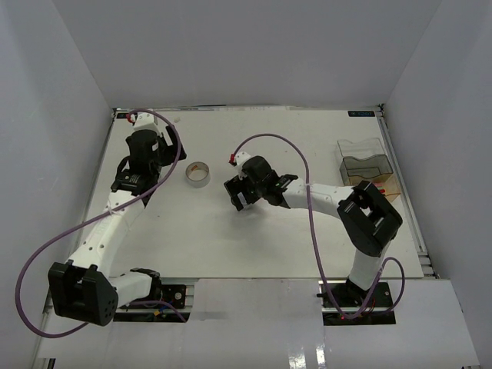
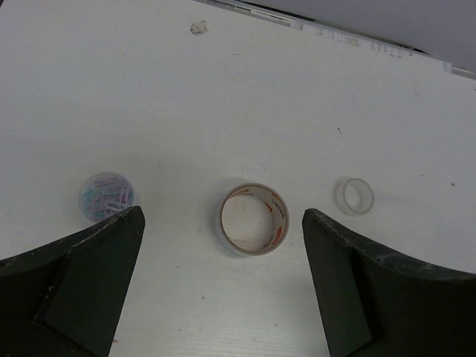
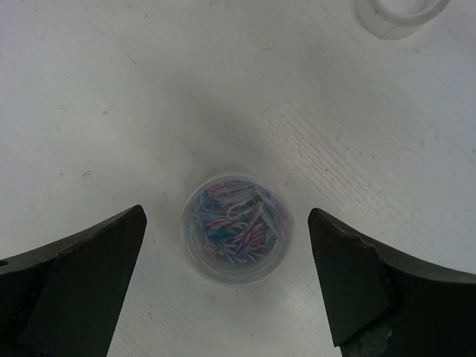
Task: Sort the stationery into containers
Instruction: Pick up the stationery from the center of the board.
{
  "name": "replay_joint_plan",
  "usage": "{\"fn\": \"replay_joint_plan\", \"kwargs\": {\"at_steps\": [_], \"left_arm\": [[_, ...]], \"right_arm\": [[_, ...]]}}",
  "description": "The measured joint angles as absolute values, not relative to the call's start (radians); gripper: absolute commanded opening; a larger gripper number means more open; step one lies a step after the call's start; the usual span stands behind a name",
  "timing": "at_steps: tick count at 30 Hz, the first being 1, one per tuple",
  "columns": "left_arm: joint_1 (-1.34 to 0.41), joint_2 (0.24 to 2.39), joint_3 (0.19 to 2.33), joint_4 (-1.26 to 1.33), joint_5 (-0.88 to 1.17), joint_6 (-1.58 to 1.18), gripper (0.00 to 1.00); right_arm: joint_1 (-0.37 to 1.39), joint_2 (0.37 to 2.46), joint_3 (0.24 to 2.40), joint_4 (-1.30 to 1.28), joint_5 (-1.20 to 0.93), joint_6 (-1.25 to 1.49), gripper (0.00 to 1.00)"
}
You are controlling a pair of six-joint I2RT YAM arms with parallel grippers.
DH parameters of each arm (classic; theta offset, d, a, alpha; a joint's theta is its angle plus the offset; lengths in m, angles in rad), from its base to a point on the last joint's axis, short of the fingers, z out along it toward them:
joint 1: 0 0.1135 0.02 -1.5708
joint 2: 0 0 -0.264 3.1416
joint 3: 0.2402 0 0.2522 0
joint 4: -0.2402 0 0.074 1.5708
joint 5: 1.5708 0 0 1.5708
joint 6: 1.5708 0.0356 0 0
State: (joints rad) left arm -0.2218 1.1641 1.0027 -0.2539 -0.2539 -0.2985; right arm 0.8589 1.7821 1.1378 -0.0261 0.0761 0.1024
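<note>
My right gripper (image 3: pixel 227 275) is open and low over the table, with one fingertip on each side of a small round clear tub (image 3: pixel 236 227) full of coloured paper clips. It does not touch the tub. In the top view the right gripper (image 1: pixel 243 192) covers this tub. My left gripper (image 2: pixel 223 286) is open and empty, a short way from the beige tape roll (image 2: pixel 253 218), which lies flat. The roll also shows in the top view (image 1: pixel 198 174), right of the left gripper (image 1: pixel 146 165). A small clear ring (image 2: pixel 354 196) lies right of the roll. A second clip tub (image 2: pixel 108 197) sits by my left finger.
The organiser (image 1: pixel 367 163), with clear grey compartments and a tan tray section, stands at the right edge of the table. Small red items lie in its tray, too small to identify. A clear ring (image 3: pixel 398 15) lies beyond the right gripper's tub. A white scrap (image 2: pixel 198 28) lies near the far edge.
</note>
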Motion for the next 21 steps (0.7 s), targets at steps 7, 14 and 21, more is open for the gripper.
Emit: {"fn": "replay_joint_plan", "kwargs": {"at_steps": [7, 14, 21], "left_arm": [[-0.197, 1.171, 1.003, -0.254, -0.219, -0.312, 0.98], [-0.184, 1.171, 1.003, -0.254, -0.197, -0.316, 0.98], [-0.183, 1.171, 1.003, -0.254, -0.191, -0.319, 0.98]], "right_arm": [[0.866, 1.808, 1.139, -0.027, 0.072, 0.123, 0.85], [0.865, 1.813, 1.139, -0.027, 0.076, 0.130, 0.61], [0.863, 1.800, 1.124, -0.027, 0.125, 0.140, 0.35]]}}
